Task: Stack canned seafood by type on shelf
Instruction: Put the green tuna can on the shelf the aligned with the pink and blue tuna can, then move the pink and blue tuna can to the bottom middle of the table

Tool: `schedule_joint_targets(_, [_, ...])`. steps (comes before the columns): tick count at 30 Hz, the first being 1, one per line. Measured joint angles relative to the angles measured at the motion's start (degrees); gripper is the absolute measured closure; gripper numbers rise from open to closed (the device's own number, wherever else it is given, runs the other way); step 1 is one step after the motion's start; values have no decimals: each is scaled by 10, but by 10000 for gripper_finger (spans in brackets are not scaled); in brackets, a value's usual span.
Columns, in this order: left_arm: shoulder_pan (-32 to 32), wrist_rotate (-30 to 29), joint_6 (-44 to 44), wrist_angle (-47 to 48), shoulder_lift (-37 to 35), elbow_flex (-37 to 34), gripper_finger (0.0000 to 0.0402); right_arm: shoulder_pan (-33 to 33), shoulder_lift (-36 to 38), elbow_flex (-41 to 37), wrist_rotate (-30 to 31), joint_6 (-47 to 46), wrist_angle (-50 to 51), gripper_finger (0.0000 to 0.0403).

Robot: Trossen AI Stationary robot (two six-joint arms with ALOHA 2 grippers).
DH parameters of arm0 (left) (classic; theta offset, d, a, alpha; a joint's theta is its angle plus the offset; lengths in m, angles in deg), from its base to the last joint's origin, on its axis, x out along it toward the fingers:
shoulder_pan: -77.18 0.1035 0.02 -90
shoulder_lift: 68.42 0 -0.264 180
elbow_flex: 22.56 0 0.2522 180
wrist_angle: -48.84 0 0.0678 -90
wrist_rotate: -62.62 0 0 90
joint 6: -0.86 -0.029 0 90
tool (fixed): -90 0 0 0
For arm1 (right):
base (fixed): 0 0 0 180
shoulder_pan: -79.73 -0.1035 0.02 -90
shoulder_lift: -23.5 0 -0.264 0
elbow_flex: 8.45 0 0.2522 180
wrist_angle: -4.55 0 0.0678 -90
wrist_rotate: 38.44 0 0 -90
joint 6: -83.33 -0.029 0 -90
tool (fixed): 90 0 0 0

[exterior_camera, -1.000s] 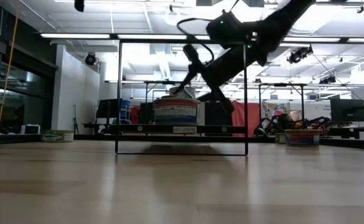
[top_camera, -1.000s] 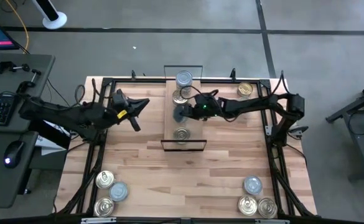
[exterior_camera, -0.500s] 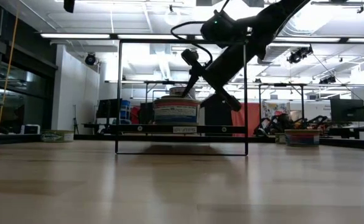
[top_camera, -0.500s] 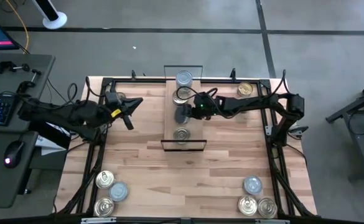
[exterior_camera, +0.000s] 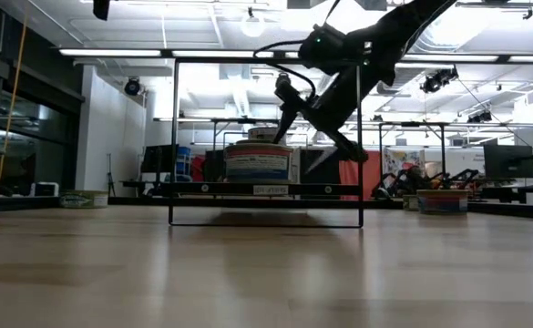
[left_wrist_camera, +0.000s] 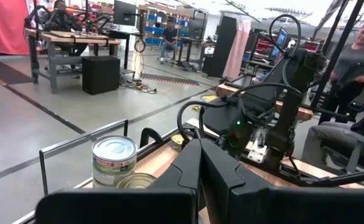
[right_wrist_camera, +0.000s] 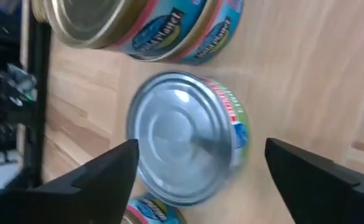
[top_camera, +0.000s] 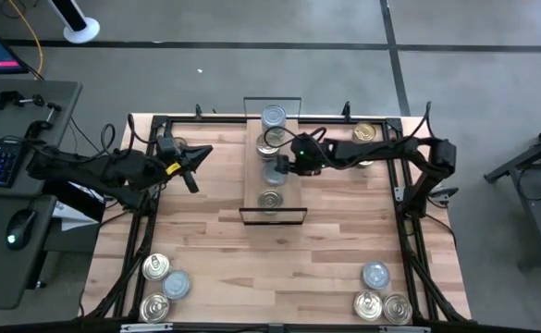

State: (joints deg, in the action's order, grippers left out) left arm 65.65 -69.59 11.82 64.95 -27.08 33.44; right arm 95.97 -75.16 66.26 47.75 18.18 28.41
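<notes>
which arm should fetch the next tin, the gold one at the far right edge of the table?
Right, probably. The right gripper hangs open over the shelf, and that gold tin lies beside the right arm. The left gripper sits shut left of the shelf.

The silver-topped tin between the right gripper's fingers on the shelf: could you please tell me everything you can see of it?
The silver-topped tin is a small flat round can with a plain, shiny metal lid and a paper label in green, red and blue around its side. It lies flat on the light-wood shelf, lid up, beside a stack of gold-topped tins. The right gripper hangs over it with fingers spread wide on either side, not touching it, so it sits released.
</notes>
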Motion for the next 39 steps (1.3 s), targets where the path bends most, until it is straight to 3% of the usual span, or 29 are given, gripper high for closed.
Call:
schedule_joint_targets(6, [0, -1, 7, 0, 0, 0, 402, 27, 56, 0, -7, 91, 91, 48])
schedule_joint_targets(9, [0, -1, 10, 0, 0, 0, 401, 34, 99, 0, 25, 155, 177, 48])
schedule_joint_targets(13, [0, -13, 10, 0, 0, 0, 402, 32, 151, 0, 84, 207, 317, 47])
schedule_joint_targets(19, [0, -47, 32, 0, 0, 0, 402, 33, 186, 0, 243, 173, 522, 47])
schedule_joint_targets(28, [1, -49, 72, 3, 14, 0, 401, 84, 183, -42, 276, 191, 498, 56])
schedule_joint_targets(33, [2, -44, 106, 9, 33, 0, 402, 122, 183, -62, 295, 195, 494, 135])
schedule_joint_targets(36, [2, -43, 136, 8, 52, 0, 401, 136, 183, -78, 287, 206, 474, 227])
schedule_joint_targets(39, [4, -43, 178, 8, 74, 0, 402, 142, 183, -106, 284, 206, 460, 348])
